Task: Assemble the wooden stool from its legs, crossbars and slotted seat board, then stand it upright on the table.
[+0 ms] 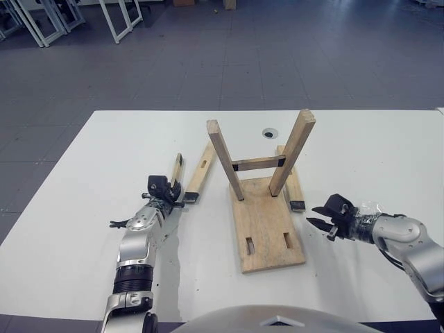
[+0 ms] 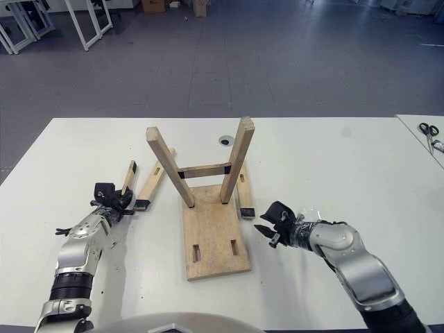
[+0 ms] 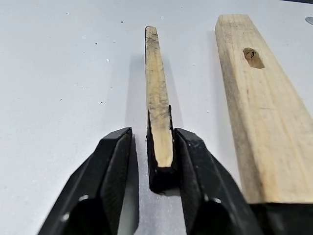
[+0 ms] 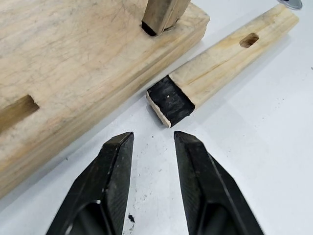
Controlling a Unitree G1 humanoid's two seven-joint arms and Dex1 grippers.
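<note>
Fingers [image 3: 113, 166] of the left gripper [image 1: 164, 189] sit open on either side of the black-tipped end of a thin pale wooden crossbar [image 3: 157, 93] lying on the white table [image 1: 361, 152], with one finger touching it. A loose square wooden leg [image 1: 200, 171] lies just beside it. The right gripper [image 4: 153, 134] hovers with its fingers spread, near the black end of another loose leg [image 4: 225, 54] beside the flat slotted seat board [image 1: 267, 222]. In the board's far slots stand two tilted legs [image 1: 225, 158], joined by a second crossbar [image 1: 258, 164].
</note>
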